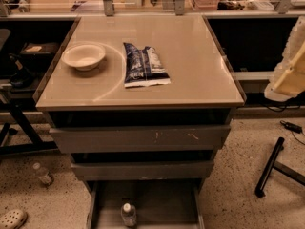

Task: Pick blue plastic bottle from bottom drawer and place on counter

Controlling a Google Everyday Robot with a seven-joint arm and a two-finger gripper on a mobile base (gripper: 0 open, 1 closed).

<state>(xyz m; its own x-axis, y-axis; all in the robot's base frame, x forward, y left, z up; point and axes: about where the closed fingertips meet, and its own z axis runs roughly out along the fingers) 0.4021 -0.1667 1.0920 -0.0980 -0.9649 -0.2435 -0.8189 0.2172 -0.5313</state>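
Camera view: gripper (289,70) sits at the right edge, just right of the counter (195,66); its opening state cannot be determined. Blue plastic bottle (128,214) stands upright in the open bottom drawer (164,199), well below and left of the gripper.

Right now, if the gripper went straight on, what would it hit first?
The gripper, at the right edge beside the counter, seems to tip down and left. Straight on, it would probably meet the floor beside the drawers, not the bottle; depth is unclear.
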